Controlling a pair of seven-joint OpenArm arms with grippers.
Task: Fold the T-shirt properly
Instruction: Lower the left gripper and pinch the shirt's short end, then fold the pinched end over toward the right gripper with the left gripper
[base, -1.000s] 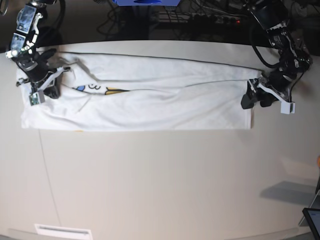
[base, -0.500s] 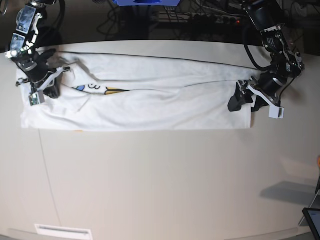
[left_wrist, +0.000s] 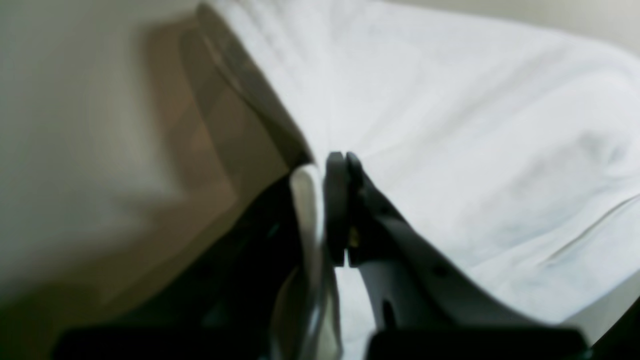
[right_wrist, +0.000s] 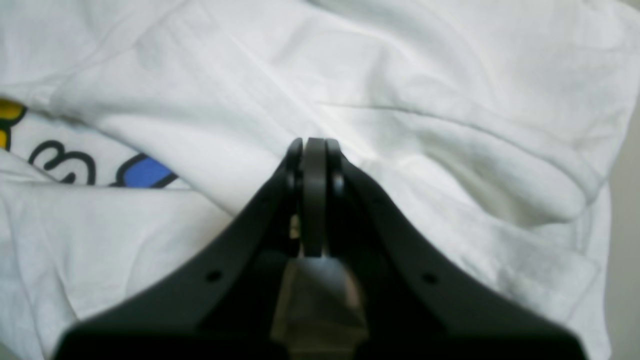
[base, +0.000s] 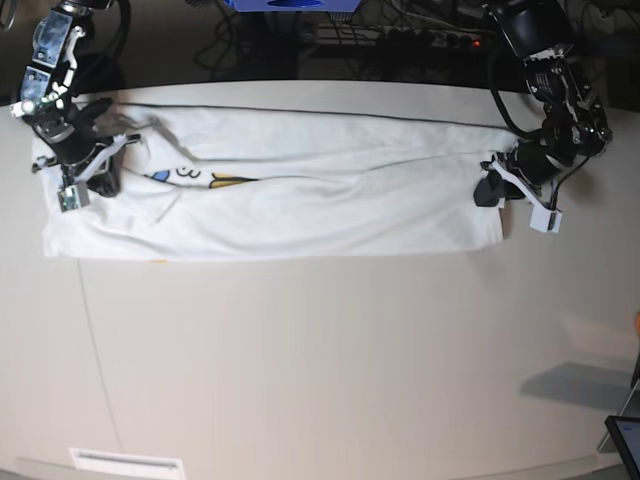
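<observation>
The T-shirt (base: 300, 215) lies folded into a long white strip across the far part of the table (base: 320, 360), with a sliver of blue and yellow print (base: 215, 182) showing in a fold. At the strip's right end my left gripper (base: 487, 190) is shut on the hem. In the left wrist view its jaws (left_wrist: 342, 160) meet at the raised edge of the cloth (left_wrist: 450, 125). My right gripper (base: 100, 180) sits at the left end. In the right wrist view its jaws (right_wrist: 314, 142) are shut, and creases in the shirt (right_wrist: 425, 75) run to the tips beside the print (right_wrist: 145, 172).
Cables and a power strip (base: 400, 35) lie in the dark beyond the table's back edge, beside a blue box (base: 290, 5). A white label (base: 125, 462) marks the front left edge. A dark device (base: 625, 440) pokes in at the lower right.
My left gripper moved left onto the shirt's right edge and went from wide open to shut; that corner now curls in slightly. The right arm stayed put.
</observation>
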